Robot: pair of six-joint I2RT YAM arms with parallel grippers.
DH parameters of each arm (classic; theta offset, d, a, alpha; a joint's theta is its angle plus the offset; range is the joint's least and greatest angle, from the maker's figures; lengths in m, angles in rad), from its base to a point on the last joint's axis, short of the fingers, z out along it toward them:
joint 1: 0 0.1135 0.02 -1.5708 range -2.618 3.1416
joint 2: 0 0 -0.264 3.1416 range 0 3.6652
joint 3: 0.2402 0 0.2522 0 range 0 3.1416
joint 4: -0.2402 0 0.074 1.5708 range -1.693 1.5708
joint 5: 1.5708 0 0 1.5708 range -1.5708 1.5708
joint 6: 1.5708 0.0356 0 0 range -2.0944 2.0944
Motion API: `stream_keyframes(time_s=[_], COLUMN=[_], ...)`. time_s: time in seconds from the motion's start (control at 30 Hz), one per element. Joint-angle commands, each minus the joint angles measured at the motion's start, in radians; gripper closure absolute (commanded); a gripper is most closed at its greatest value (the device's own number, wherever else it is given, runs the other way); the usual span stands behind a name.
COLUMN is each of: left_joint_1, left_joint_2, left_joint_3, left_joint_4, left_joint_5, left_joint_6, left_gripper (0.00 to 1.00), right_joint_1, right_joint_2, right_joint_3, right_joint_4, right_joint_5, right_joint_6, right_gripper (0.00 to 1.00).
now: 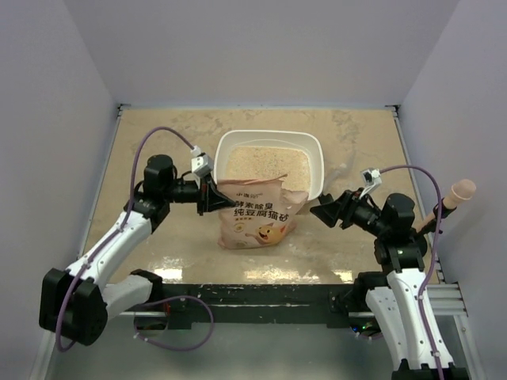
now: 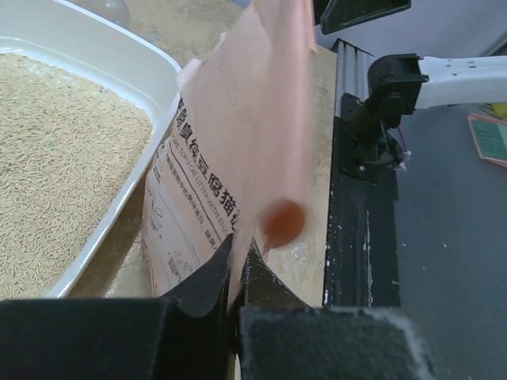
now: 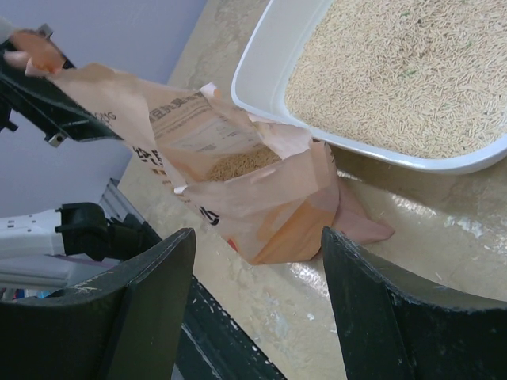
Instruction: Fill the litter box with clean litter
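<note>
The white litter box [image 1: 315, 150] [image 2: 119, 55] [image 3: 261, 67] sits at the table's middle back, holding pale beige clean litter [image 1: 265, 165] [image 2: 55, 150] [image 3: 404, 71]. An orange-pink printed bag [image 1: 257, 214] [image 2: 230, 142] [image 3: 253, 186] stands just in front of it, its top open with granules showing inside. My left gripper [image 1: 212, 195] [image 2: 236, 265] is shut on the bag's left top edge. My right gripper [image 1: 321, 211] [image 3: 257, 261] hangs open just right of the bag, not touching it.
A wooden-handled tool [image 1: 451, 198] pokes up beside the right arm near the right wall. The black front rail [image 1: 261, 297] runs along the table's near edge. Grey walls close in both sides and the back.
</note>
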Motion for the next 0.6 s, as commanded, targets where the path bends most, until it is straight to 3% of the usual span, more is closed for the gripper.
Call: stream_keyframes(time_s=[0.0, 0.03, 0.13, 0.17, 0.23, 0.27, 0.33, 0.43, 0.57], left_joint_1=[0.046, 0.046, 0.046, 0.046, 0.044, 0.044, 0.035, 0.004, 0.001], left_joint_2=[0.124, 0.188, 0.327, 0.368, 0.504, 0.553, 0.695, 0.767, 0.733], left_joint_3=[0.203, 0.279, 0.474, 0.526, 0.687, 0.733, 0.859, 0.884, 0.831], left_joint_4=[-0.047, -0.107, -0.453, -0.677, -0.927, -1.150, -1.367, -1.376, -1.376], left_joint_5=[0.359, 0.401, 0.510, 0.537, 0.547, 0.532, 0.503, 0.476, 0.466], left_joint_6=[0.124, 0.156, 0.444, 0.632, 0.856, 1.055, 1.245, 1.230, 1.272], left_gripper=[1.00, 1.00, 1.00, 1.00, 1.00, 1.00, 1.00, 1.00, 1.00], right_joint_1=[0.003, 0.004, 0.004, 0.006, 0.006, 0.006, 0.006, 0.009, 0.012], right_joint_2=[-0.044, -0.047, -0.043, -0.043, -0.058, -0.064, -0.069, -0.076, -0.086], right_joint_3=[-0.024, -0.024, -0.022, -0.025, -0.035, -0.036, -0.036, -0.021, -0.027], right_joint_4=[0.108, 0.114, 0.102, 0.104, 0.101, 0.099, 0.065, 0.019, 0.021], right_joint_5=[-0.059, -0.075, -0.085, -0.087, -0.081, -0.078, -0.064, -0.027, 0.026], right_joint_6=[0.056, 0.057, 0.050, 0.048, 0.047, 0.045, 0.028, -0.013, -0.036], right_gripper=[0.31, 0.31, 0.31, 0.31, 0.31, 0.31, 0.31, 0.31, 0.31])
